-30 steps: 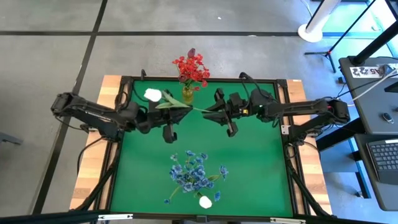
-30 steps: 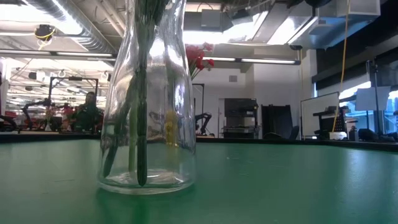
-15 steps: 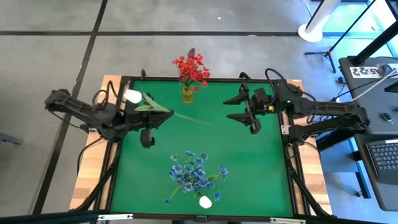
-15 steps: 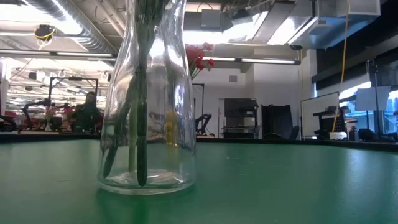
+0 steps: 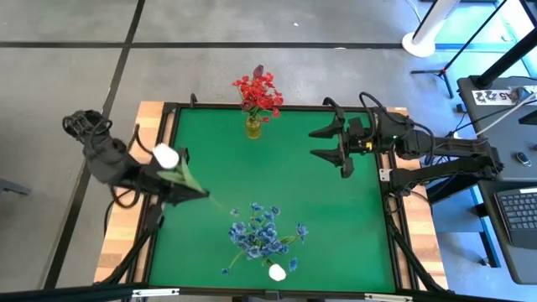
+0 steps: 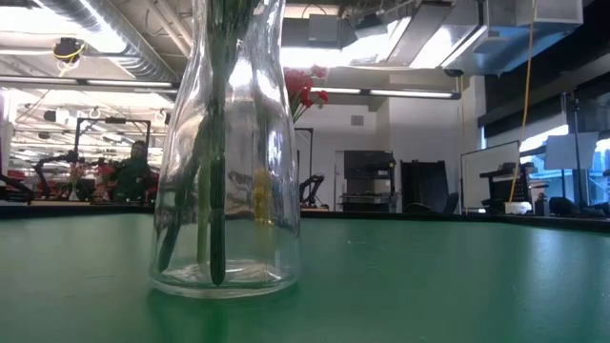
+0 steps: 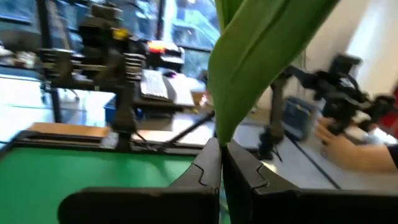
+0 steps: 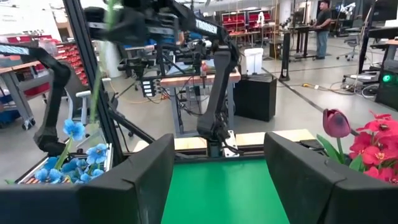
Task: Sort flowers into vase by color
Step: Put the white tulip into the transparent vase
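One white tulip (image 5: 165,155) is held by its stem, where a green leaf (image 7: 261,56) rises, in the tightly closed left gripper (image 5: 186,186), above the left edge of the green table (image 5: 336,226), so the step in hand is judged to be the carrying of this flower to its vase. The right gripper (image 5: 334,148) is parked near the right rim with its fingers spread and nothing between them. Next, the stem must probably be turned downward and guided into the neck of the glass vase (image 6: 226,152), where the blue sprays (image 5: 262,232) and a second white tulip (image 5: 277,272) are already standing, while the red flowers (image 5: 258,92) are kept apart in the small yellow vase (image 5: 252,127).
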Tool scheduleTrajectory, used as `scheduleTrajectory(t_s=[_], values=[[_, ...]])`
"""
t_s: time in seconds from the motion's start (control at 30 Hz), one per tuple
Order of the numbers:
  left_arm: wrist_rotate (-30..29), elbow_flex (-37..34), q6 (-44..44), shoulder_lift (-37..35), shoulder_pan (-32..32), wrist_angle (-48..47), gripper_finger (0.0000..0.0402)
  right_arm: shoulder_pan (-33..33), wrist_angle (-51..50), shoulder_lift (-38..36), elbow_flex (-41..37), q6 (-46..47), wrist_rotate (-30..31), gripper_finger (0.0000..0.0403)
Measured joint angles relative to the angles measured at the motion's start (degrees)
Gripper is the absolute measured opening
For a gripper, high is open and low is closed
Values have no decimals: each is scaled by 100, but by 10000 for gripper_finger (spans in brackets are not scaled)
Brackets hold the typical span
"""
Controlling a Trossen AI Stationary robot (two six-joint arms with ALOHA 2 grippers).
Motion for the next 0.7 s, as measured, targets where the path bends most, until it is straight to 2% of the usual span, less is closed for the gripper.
scheduleTrajectory(t_s=[0.43, 0.7], values=[[72, 1690, 211, 1631, -878, -804, 0, -2, -36, 105, -2, 45, 154, 248], [61, 1948, 259, 2157, -1172, -846, 0, -2, -50, 106, -2, 168, 152, 248]])
